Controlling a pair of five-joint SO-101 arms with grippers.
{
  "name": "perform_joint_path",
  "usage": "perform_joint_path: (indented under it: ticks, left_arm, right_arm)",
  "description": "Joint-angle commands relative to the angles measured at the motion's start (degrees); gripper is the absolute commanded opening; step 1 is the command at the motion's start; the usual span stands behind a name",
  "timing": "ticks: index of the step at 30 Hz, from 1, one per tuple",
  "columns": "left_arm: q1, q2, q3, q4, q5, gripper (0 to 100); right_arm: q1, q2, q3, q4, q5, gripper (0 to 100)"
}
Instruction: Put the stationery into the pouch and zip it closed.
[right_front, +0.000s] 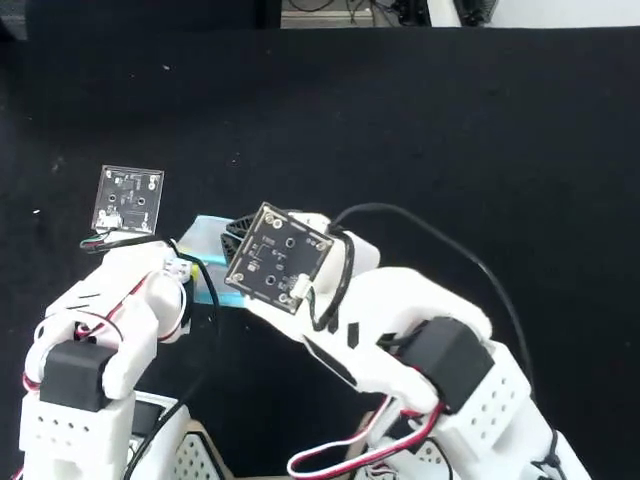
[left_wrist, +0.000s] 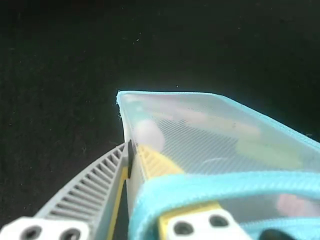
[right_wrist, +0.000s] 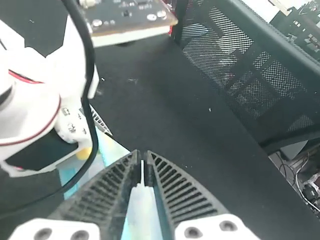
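1. One translucent mesh pouch with light-blue fabric trim (left_wrist: 210, 145) sits between two grippers. Blurred pale stationery pieces (left_wrist: 147, 132) show through it, too indistinct to count.
2. The left gripper (left_wrist: 133, 151) is closed narrowly on a short end of the pouch, the grey ribbed finger (left_wrist: 97, 187) outside and the yellow one behind the mesh.
3. The right gripper (right_wrist: 142, 159) has its black fingers nearly together, pinching a thin pale strip of the pouch.
4. The pouch's long axis runs away from the left fingertips.
5. Past both sets of fingertips lies broad black table cloth (right_front: 450, 130). Farther beyond the right fingers stands a black mesh panel (right_wrist: 240, 65).
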Motion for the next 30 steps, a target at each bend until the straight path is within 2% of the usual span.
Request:
perform_joint_path:
  ticks: [1,8,14,17,21,30]
  left_arm:
    - [1.01,-1.23,-0.4,-1.23,0.35,3]
    - [1.01,-1.23,-0.4,-1.23,0.26,3]
    - [1.01,-1.23,-0.66,-1.23,0.26,3]
    - [0.92,-1.23,-0.4,-1.23,0.18,3]
    - [0.92,-1.23,-0.66,-1.23,0.18,3]
    - [1.01,-1.23,-0.75,-1.23,0.09,3]
  right_arm:
    - [3.96,-2.24,-4.7,4.13,0.44,1.5]
    - [5.98,-13.58,-5.05,20.57,0.09,21.2]
    - [5.98,-22.81,6.73,22.59,0.09,18.1]
    - [4.57,-25.98,14.37,22.59,0.0,23.0]
    - [2.37,-31.43,19.65,22.59,-6.33,28.6]
    - [-5.71,-49.8,30.37,19.6,-12.92,23.4]
